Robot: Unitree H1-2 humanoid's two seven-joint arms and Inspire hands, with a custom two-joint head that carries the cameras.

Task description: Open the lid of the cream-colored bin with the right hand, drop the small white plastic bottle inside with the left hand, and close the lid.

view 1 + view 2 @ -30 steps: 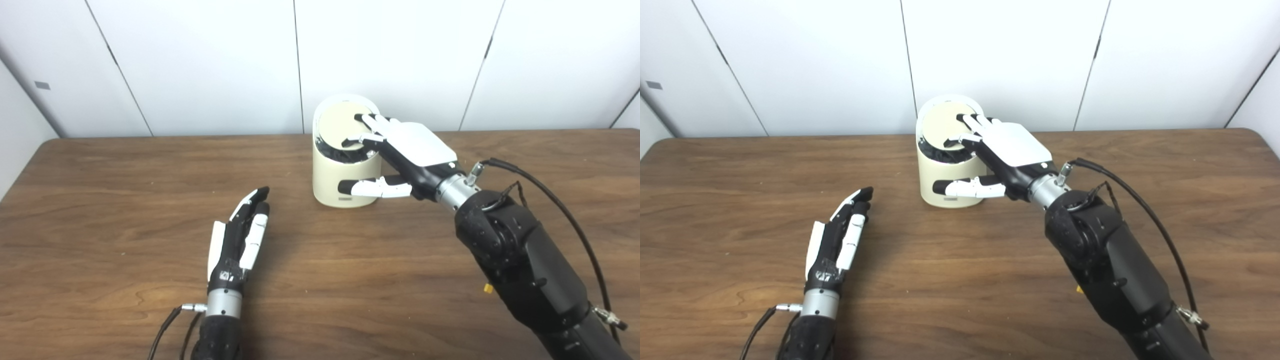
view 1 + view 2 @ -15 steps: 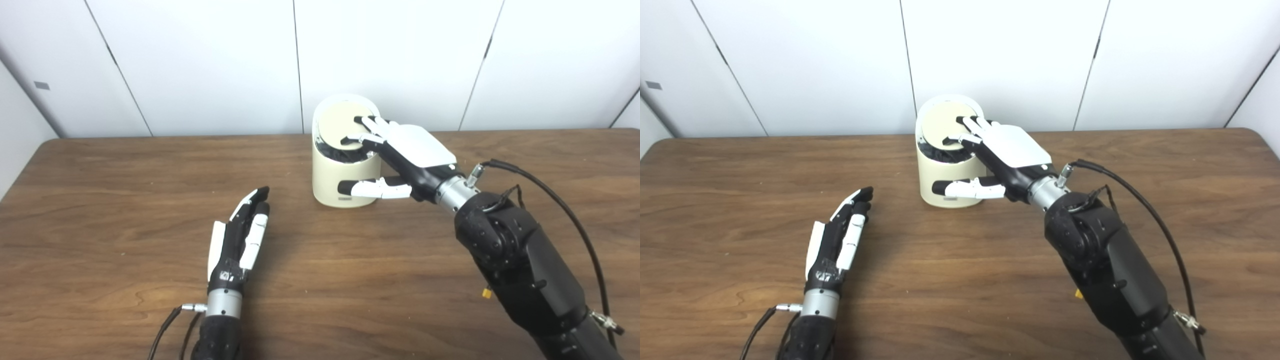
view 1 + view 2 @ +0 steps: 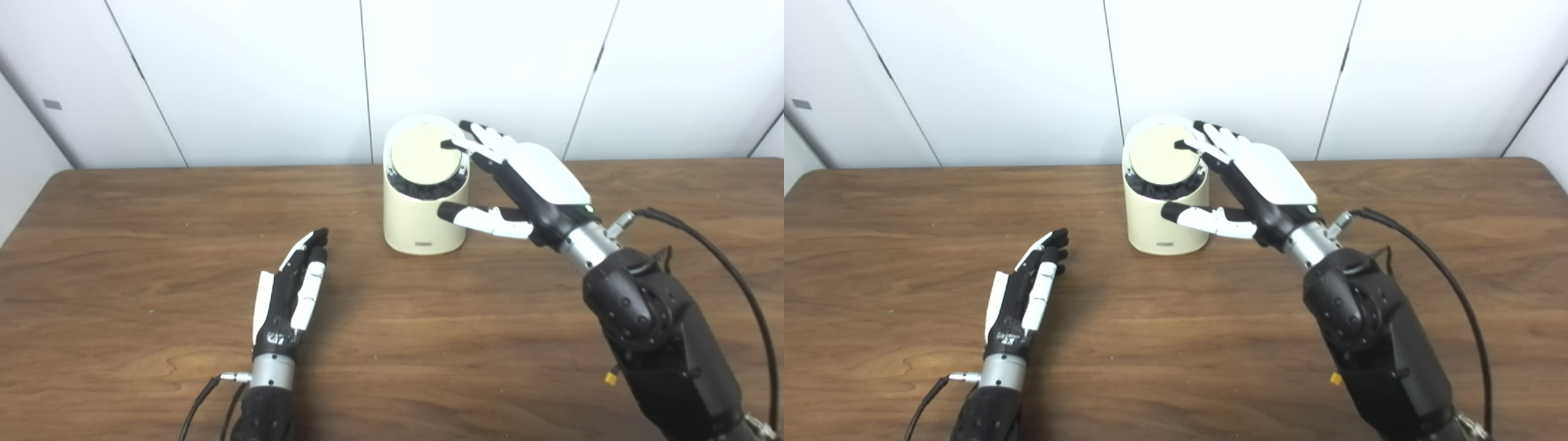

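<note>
The cream-colored bin (image 3: 422, 211) stands at the far middle of the wooden table. Its round lid (image 3: 425, 155) sits tilted toward me on the rim, with a dark liner showing below its front edge. My right hand (image 3: 527, 184) is open at the bin's right side, fingers spread, fingertips (image 3: 456, 144) at the lid's right edge and thumb beside the bin wall. My left hand (image 3: 294, 288) is held upright and partly open above the table, in front of the bin and to its left, holding nothing. No small white bottle is in view.
The table (image 3: 122, 245) is bare brown wood around the bin and hands. A white panelled wall (image 3: 245, 79) runs along its far edge. A black cable (image 3: 723, 263) loops beside my right forearm.
My right hand has lifted and drawn back to the right off the lid, which still sits as before on the rim. My left hand has not moved.
</note>
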